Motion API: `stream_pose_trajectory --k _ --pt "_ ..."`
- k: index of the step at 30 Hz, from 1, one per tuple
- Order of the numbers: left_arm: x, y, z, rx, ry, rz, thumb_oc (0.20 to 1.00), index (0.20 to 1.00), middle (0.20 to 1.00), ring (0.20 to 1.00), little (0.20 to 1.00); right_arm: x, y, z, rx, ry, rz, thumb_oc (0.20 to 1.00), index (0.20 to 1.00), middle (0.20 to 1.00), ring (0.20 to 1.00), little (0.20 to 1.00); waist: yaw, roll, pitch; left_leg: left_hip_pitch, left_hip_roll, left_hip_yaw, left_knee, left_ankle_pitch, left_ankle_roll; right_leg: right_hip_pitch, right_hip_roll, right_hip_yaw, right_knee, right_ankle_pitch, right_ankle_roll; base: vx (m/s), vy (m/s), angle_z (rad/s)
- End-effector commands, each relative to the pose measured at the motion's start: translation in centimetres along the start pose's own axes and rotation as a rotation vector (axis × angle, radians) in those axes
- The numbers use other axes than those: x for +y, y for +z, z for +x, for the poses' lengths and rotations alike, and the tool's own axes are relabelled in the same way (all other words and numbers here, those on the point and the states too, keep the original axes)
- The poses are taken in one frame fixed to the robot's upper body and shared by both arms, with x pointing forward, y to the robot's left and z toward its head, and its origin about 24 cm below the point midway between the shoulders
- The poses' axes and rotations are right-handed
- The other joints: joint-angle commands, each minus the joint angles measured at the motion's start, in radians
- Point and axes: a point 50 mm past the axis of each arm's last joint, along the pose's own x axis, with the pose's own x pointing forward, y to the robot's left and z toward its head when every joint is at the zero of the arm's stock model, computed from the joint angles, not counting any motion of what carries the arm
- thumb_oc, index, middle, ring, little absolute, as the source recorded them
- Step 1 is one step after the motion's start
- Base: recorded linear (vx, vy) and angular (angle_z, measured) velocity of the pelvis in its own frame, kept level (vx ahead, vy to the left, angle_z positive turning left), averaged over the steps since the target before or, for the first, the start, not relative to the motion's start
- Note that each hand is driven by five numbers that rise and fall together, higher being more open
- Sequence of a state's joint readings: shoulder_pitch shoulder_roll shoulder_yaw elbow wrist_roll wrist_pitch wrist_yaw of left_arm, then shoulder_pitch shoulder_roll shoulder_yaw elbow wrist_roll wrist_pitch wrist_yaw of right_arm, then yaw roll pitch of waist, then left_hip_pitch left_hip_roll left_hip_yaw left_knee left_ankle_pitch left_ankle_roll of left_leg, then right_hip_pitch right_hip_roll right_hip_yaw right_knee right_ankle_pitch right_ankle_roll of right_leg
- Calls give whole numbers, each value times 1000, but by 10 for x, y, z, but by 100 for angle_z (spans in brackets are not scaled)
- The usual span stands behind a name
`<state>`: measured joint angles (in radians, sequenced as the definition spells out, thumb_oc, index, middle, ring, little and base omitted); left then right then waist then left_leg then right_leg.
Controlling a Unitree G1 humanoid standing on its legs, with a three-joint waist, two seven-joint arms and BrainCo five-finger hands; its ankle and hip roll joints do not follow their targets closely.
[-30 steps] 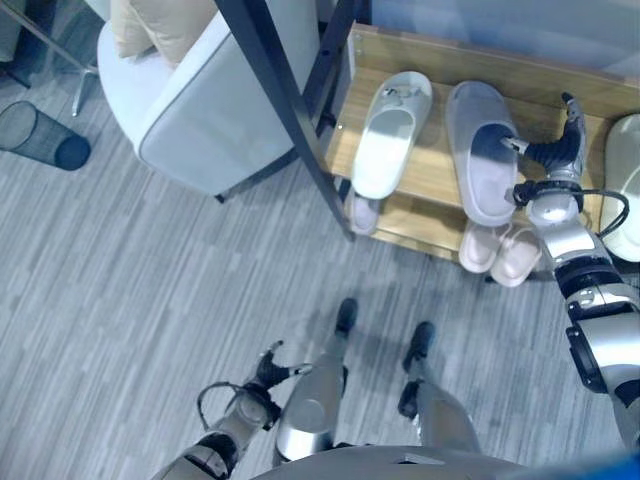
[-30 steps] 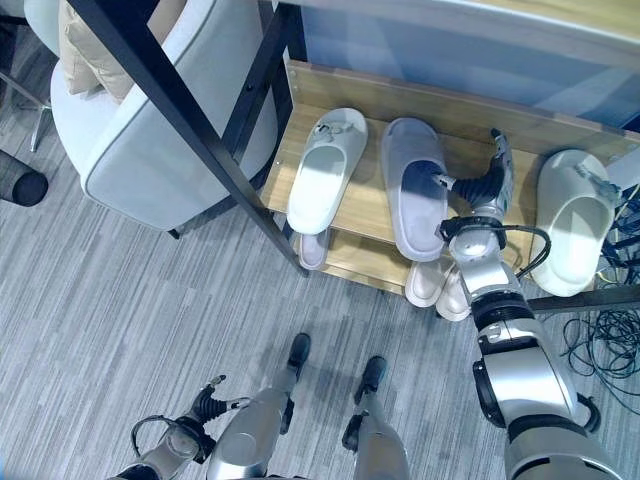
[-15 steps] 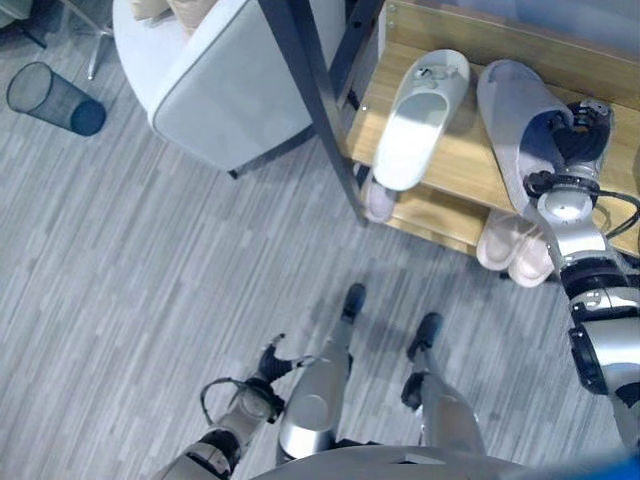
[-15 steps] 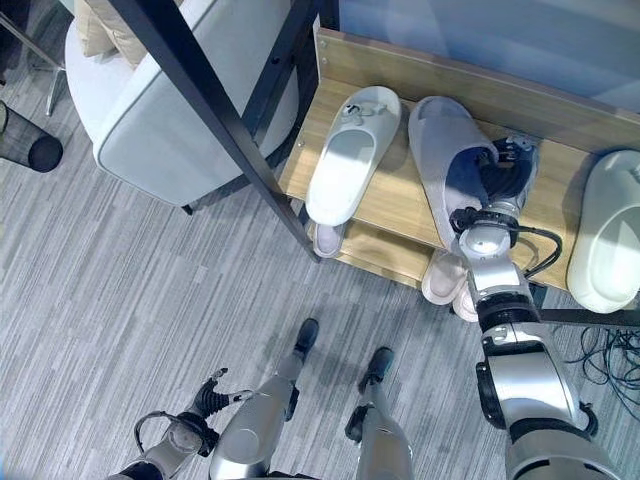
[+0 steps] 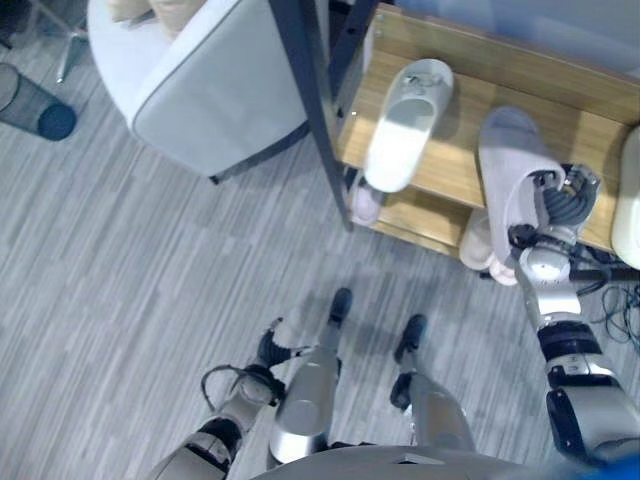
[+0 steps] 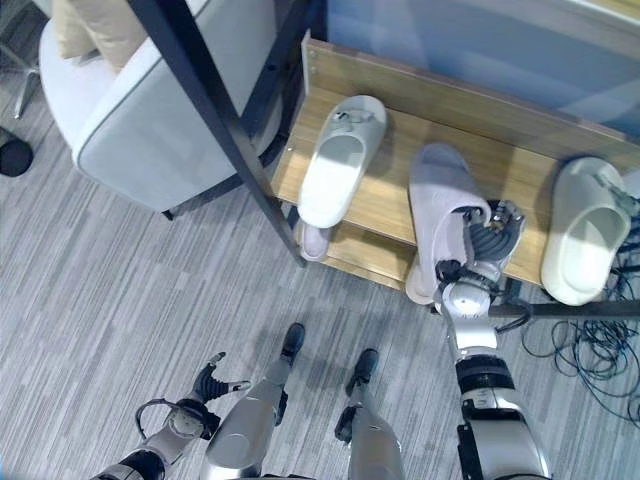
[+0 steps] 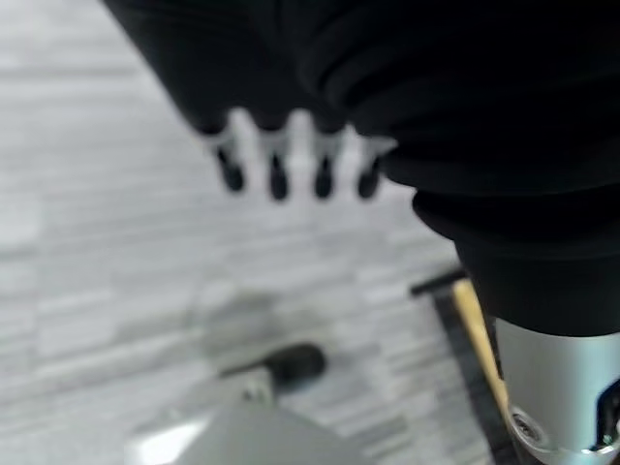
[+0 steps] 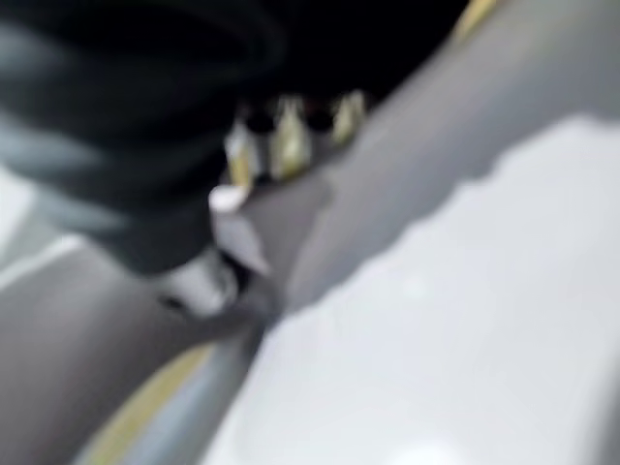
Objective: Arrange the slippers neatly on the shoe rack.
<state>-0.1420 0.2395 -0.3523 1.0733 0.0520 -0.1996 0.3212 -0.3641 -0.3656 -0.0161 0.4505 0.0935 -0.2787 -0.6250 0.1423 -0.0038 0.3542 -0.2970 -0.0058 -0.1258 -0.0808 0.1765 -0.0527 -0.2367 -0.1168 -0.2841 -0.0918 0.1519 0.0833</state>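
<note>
A grey slipper [image 6: 438,190] lies on the wooden shoe rack [image 6: 385,205], its heel end hanging past the shelf's front edge. My right hand [image 6: 488,236] is shut on it, fingers curled into its opening; the right wrist view shows the fingers [image 8: 287,136] against the grey upper. One white slipper [image 6: 340,165] rests to the left on the same shelf, another white slipper [image 6: 585,228] at the right end. Pale pink slippers [image 5: 478,245] sit on the lower shelf. My left hand [image 5: 268,352] hangs open low over the floor, fingers [image 7: 276,174] straight.
A pale grey armchair [image 5: 200,80] stands left of the rack, behind the rack's black slanted post [image 5: 305,100]. A black mesh bin [image 5: 35,105] is at the far left. A tangle of cables [image 6: 590,340] lies on the floor by the rack's right end.
My right hand went from open beside the grey slipper into its opening, closed, and drew it toward the shelf's front edge. The camera shifted. The left hand stayed put.
</note>
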Motion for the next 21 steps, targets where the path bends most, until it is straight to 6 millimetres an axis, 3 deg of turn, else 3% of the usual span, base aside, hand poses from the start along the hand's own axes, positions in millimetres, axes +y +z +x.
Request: stream_pose_trajectory --k 1,3,4,6,8,9,11,12,19,21 --pt "1 -8 0 63 47 -43 1000 1000 1000 1000 1000 -1 6 -17 -75 150 5 200 200 200 200 200 -16 -8 21 -77 10 29 161 -164 11 51 -88 71 116 -163 74 -38 42 -24" --pt "6 -18 -1 114 71 -65 1000 1000 1000 1000 1000 2 0 -45 -67 278 3 200 200 200 200 200 -47 -20 28 -78 15 51 195 -181 13 45 -89 94 124 -160 73 -49 48 -28" --pt "6 -18 -1 114 71 -65 1000 1000 1000 1000 1000 2 0 -45 -66 279 3 200 200 200 200 200 -46 -21 27 -78 15 52 196 -182 13 44 -89 95 125 -160 74 -54 53 -32" --pt "8 -22 -2 128 73 -56 1000 1000 1000 1000 1000 6 -3 -70 -34 376 63 200 200 200 200 200 -80 -29 37 -81 22 78 227 -196 16 27 -89 127 145 -158 71 -49 65 -34" --pt "11 -20 0 120 80 -56 1000 1000 1000 1000 1000 8 -4 -80 -23 423 86 200 200 200 200 200 -88 -32 38 -82 26 88 237 -201 14 19 -87 139 151 -157 71 -43 45 -35" --pt "18 -19 2 112 112 -88 1000 1000 1000 1000 1000 8 -8 -93 4 498 87 200 200 200 200 200 -103 -33 45 -84 31 98 252 -206 13 8 -86 153 162 -158 70 -53 47 -43" --pt "23 -19 2 118 134 -121 1000 1000 1000 1000 1000 9 -10 -100 17 538 83 200 200 200 200 200 -110 -34 46 -87 34 105 263 -210 11 0 -85 161 170 -159 69 -38 28 -36" --pt "34 -17 5 124 195 -228 1000 1000 1000 1000 1000 9 -17 -109 37 595 38 200 200 200 200 200 -122 -32 58 -96 39 115 281 -214 8 -19 -83 175 187 -162 68 -36 15 -31" --pt "63 -1 15 87 347 -415 1000 1000 1000 1000 1000 13 -24 -109 50 613 -16 200 200 200 200 200 -143 -27 94 -138 49 125 322 -217 0 -78 -80 194 232 -172 62 -39 0 -16" --pt "76 22 20 -33 353 -562 1000 1000 1000 1000 1000 15 -24 -101 44 577 -16 200 200 200 200 200 -143 -24 107 -178 60 125 353 -222 -2 -109 -79 194 250 -175 62 -19 3 -3"
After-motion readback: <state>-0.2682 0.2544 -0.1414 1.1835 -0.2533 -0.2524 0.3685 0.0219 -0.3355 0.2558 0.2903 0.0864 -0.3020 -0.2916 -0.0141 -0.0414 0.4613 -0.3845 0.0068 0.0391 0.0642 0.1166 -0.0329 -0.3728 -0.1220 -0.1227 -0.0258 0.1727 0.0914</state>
